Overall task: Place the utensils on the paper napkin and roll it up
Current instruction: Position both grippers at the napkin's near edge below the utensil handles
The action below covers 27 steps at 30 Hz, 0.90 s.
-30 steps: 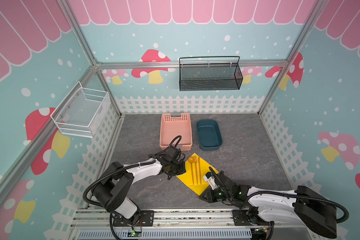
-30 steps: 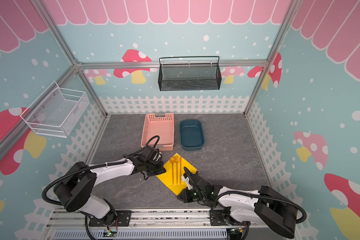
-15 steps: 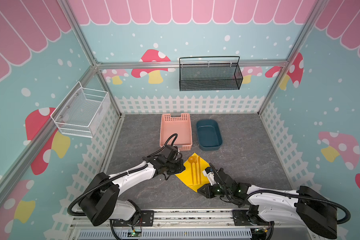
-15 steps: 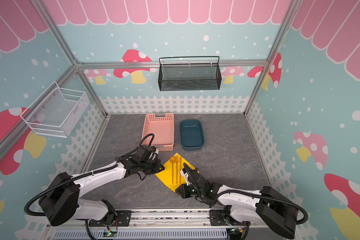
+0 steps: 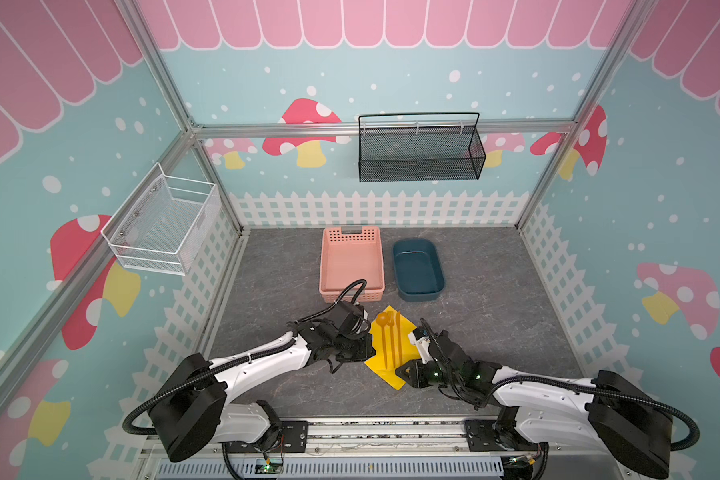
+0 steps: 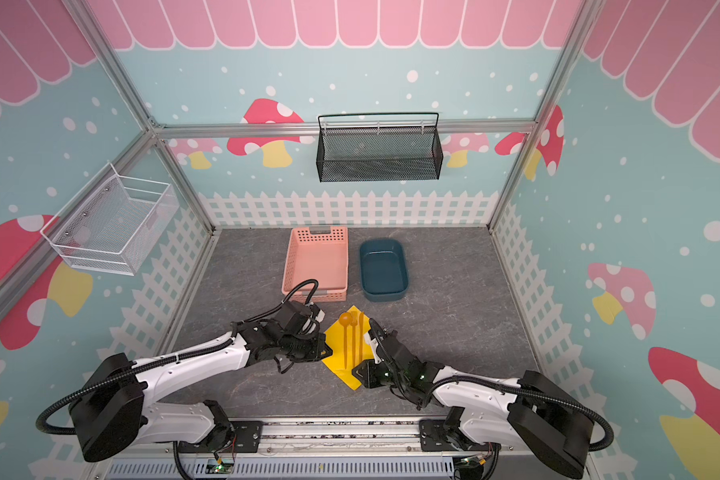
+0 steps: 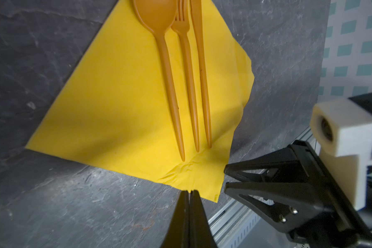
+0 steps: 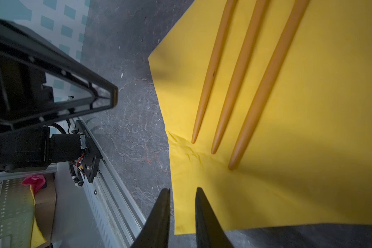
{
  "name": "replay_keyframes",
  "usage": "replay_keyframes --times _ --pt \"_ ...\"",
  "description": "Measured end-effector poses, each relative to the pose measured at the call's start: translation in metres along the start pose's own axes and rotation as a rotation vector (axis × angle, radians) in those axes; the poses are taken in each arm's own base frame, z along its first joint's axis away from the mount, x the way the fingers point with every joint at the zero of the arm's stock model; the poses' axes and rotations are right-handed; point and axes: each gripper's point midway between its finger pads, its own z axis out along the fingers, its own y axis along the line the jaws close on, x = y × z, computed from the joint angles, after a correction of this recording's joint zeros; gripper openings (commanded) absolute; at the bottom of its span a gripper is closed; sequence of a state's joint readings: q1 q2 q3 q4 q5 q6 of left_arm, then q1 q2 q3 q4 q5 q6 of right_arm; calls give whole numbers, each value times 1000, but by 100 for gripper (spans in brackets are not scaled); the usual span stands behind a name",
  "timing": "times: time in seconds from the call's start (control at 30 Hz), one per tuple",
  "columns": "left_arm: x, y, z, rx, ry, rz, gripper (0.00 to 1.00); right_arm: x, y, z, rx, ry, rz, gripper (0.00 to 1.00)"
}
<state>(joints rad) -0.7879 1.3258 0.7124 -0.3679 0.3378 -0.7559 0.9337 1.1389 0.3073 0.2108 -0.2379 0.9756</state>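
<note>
Already the spoon [image 7: 165,64], fork [image 7: 188,64] and knife [image 7: 200,53] lie side by side on the yellow paper napkin [image 7: 116,107], near-centre on the surface [image 7: 73,204]. Rolling looks next. The left fingers [image 7: 183,214] are pressed together at its near edge. The right fingers [image 8: 159,214], narrowly parted, straddle the edge by the near corner and need to pinch.

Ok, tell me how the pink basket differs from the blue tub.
The basket is pink with squared corners; the tub is dark blue with rounded ones. The basket's walls are perforated, with a handle slot at the far end; the tub's walls are solid. The basket looks slightly longer than the tub. Both are open-topped, empty and upright, side by side at the back of the table.
</note>
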Motion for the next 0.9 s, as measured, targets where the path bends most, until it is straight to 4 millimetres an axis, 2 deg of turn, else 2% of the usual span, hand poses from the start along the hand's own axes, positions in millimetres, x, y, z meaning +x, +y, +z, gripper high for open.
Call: replay_keyframes --times 0.1,0.33,0.6,0.9 --pt "11 7 2 -17 20 2 0 3 5 -1 -26 17 -9 20" --pt "9 14 6 -48 11 -15 0 17 23 -15 -149 62 -46 14" --pt "9 24 25 -89 44 -53 0 52 10 -18 -187 163 -33 12" --pt "5 24 32 -97 48 -72 0 65 -4 -6 -143 220 -6 5"
